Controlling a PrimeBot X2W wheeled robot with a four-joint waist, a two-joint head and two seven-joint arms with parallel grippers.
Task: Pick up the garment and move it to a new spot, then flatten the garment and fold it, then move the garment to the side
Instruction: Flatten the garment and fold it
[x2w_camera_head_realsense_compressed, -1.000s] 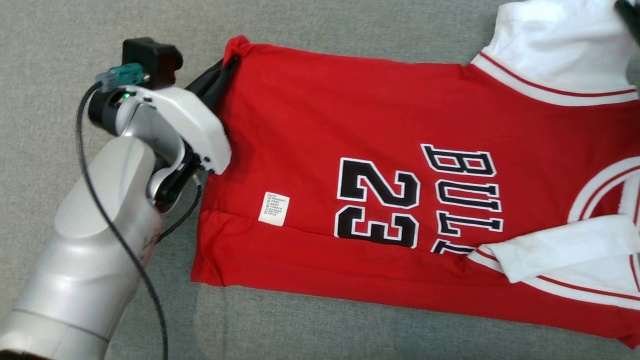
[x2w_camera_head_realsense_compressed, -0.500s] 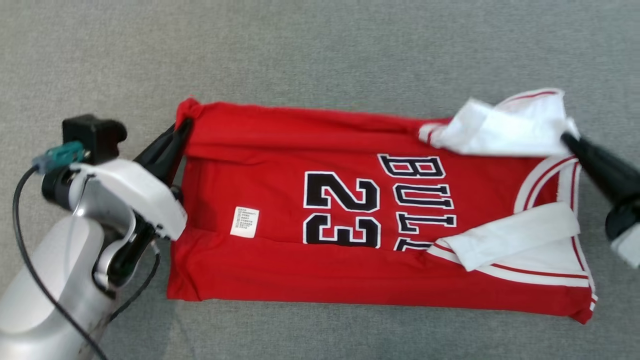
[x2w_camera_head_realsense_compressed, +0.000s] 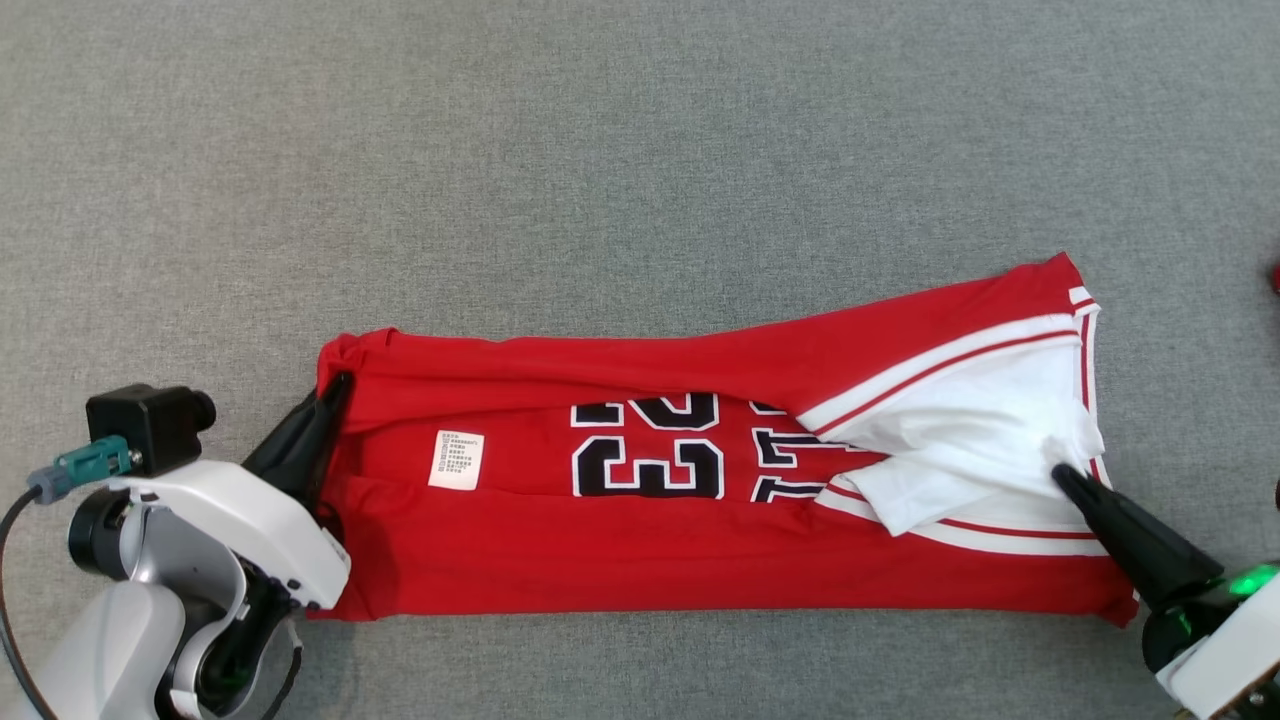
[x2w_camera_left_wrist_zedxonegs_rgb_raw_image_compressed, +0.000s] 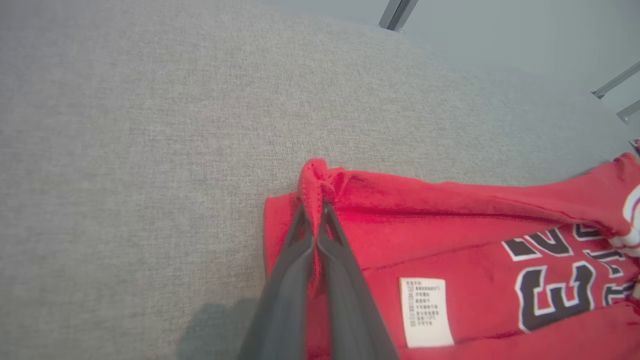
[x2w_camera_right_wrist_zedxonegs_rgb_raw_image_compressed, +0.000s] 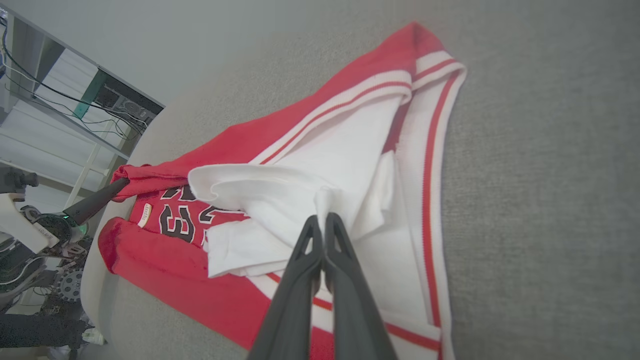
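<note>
Head view: holds the red garment (x2w_camera_head_realsense_compressed: 640, 540) stretched flat across a grey fabric surface (x2w_camera_head_realsense_compressed: 600, 150), from 9 o'clock to 4 o'clock. Pinches the bunched hem corner at 9 o'clock with the left gripper (x2w_camera_head_realsense_compressed: 335, 392), jaws pressed together on the cloth. Clamps a white sleeve (x2w_camera_head_realsense_compressed: 960, 430) at 4 o'clock with the right gripper (x2w_camera_head_realsense_compressed: 1062, 475), jaws likewise closed on fabric. Has the far edge folded inward over the chest print, cutting off the top of a black, white-edged "23" and hiding most of the lettering beside it. Shows wide bare grey from 10 through 2 o'clock and a narrow bare strip along 6 o'clock. Carries a small white label (x2w_camera_head_realsense_compressed: 456, 460) near the hem, print too small to read.

Left wrist view: grips the gathered red corner at centre between closed fingers. Finds free grey from 7 through 1 o'clock, with metal legs (x2w_camera_left_wrist_zedxonegs_rgb_raw_image_compressed: 397, 12) beyond the rim at 1 o'clock. Puts the label at 5 o'clock, its lines illegible, and part of the black number at 3 o'clock.

Right wrist view: bites a fold of white sleeve at centre, jaws tight together. Has bare grey along 3 o'clock, beside the striped red-and-white trim running from 1 to 5 o'clock. Catches the left gripper on the red corner at 9 o'clock, with shelving (x2w_camera_right_wrist_zedxonegs_rgb_raw_image_compressed: 75, 100) and cables at 10 o'clock.
</note>
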